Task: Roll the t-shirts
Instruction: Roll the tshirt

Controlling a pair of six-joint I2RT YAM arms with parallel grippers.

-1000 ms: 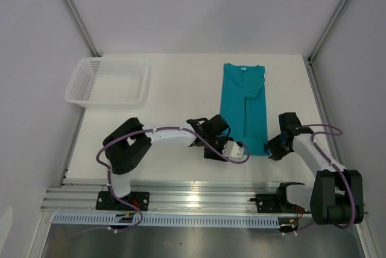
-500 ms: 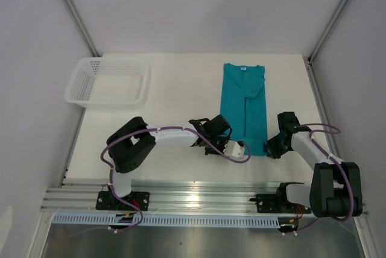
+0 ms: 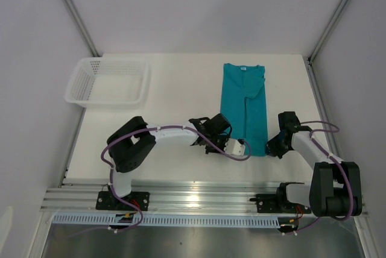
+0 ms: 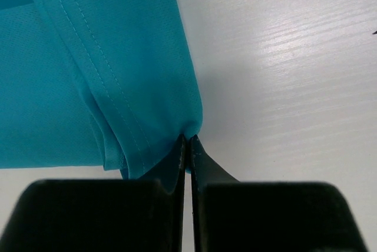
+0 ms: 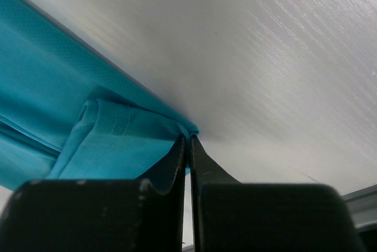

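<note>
The teal t-shirt (image 3: 244, 101) lies folded into a narrow lengthwise strip on the white table, collar and white label at the far end. My left gripper (image 3: 231, 143) sits at the near left corner of the hem. In the left wrist view the left gripper (image 4: 188, 139) is shut, pinching the stitched edge of the t-shirt (image 4: 88, 57). At the near right corner my right gripper (image 3: 269, 148) is low on the table. The right wrist view shows the right gripper (image 5: 188, 137) shut on a bunched fold of the t-shirt (image 5: 70, 105).
A white mesh basket (image 3: 107, 104) stands at the far left of the table. The aluminium rail (image 3: 193, 201) with both arm bases runs along the near edge. Grey walls close in the back and sides.
Both grippers have gone from open to shut on the near hem corners of the t-shirt. The left gripper edged slightly toward the shirt; the right arm barely moved.
</note>
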